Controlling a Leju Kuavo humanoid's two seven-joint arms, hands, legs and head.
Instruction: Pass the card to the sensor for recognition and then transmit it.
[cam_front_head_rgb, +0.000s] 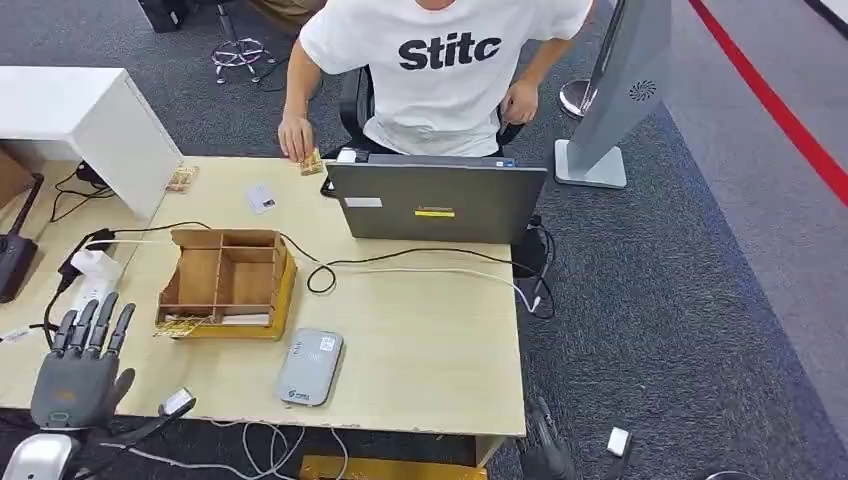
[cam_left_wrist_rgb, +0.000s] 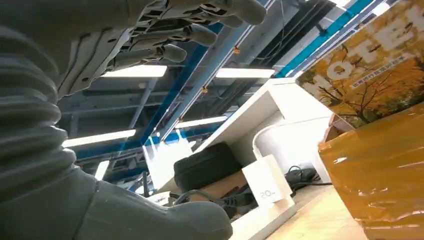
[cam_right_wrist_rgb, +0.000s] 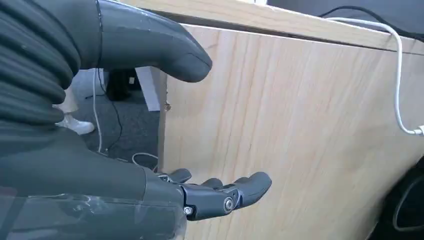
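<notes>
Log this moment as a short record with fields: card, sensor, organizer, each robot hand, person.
card: small white card flat on the table, far side, left of the laptop
sensor: grey reader near the front edge
organizer: wooden compartment box between card and reader
left robot hand: raised at the table's left front, fingers spread, holding nothing
right robot hand: beside the table's wooden side panel, open, holding nothing
person: seated behind the laptop, one hand on the table

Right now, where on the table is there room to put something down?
Bare wood lies right of the grey sensor, between the cables and the table's near edge. It's crowded near the wooden box, laptop, and left hand.
</notes>
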